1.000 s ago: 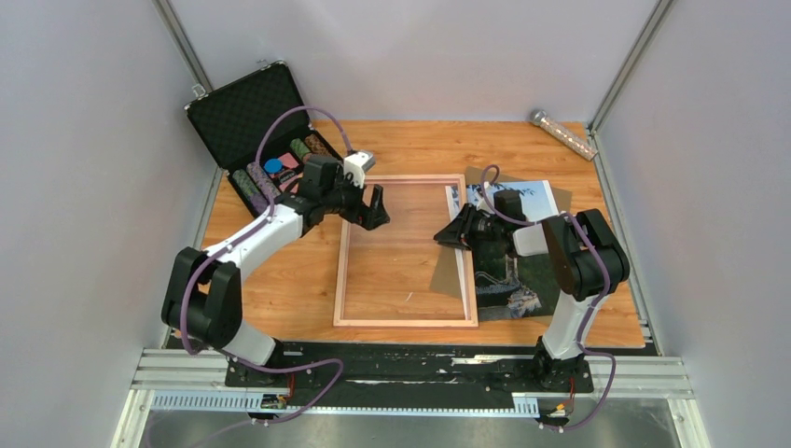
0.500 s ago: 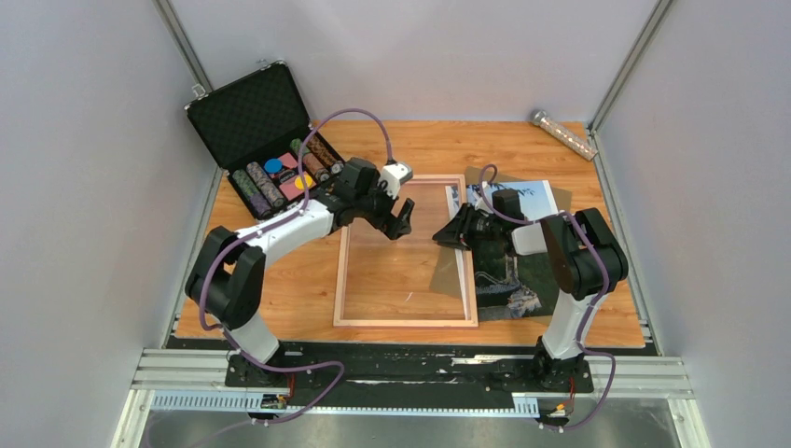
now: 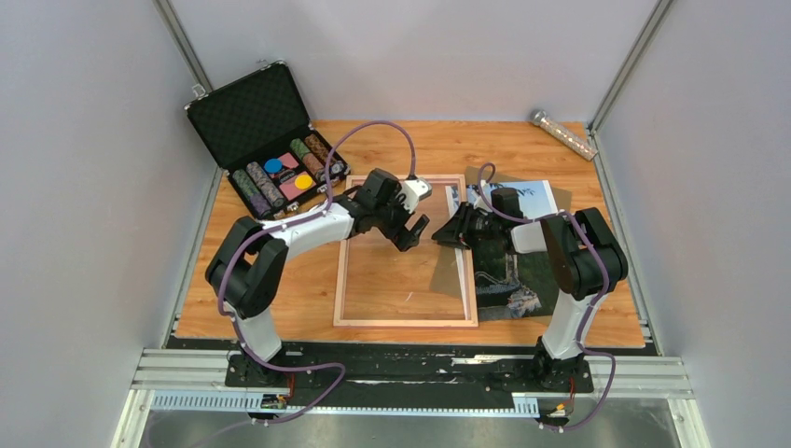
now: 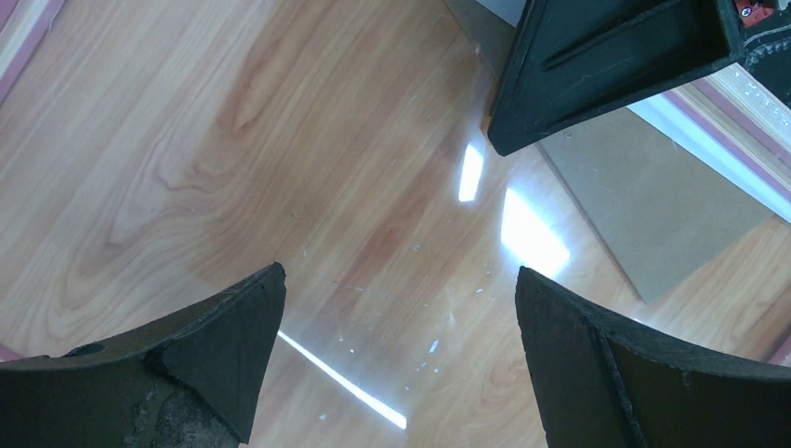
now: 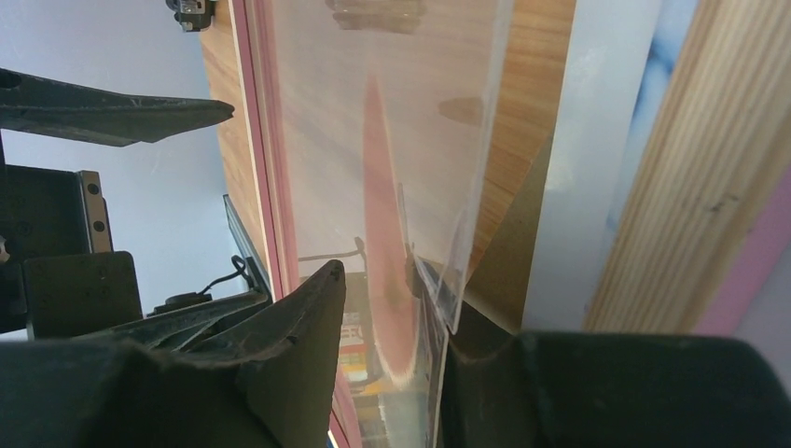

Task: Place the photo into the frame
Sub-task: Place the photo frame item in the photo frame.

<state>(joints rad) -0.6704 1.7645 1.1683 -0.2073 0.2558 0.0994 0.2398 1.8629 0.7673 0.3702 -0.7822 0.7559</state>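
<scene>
The large glossy print of the Great Wall (image 3: 513,285) lies flat on the wooden bench (image 3: 280,289), just right of the thin-railed pink-and-wood picture frame (image 3: 406,322) and partly under the right arm (image 3: 578,252). The right claw (image 3: 450,233) sits at the frame's right rail, narrowly parted around the edge of the clear pane (image 5: 392,140), with a gap beside one finger. The left claw (image 3: 410,231) hangs spread wide above the pane.

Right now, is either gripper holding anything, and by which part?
The left gripper is open and empty. The right gripper has the clear pane between its fingers by its right edge, near the middle; whether it is clamped cannot be told.
</scene>
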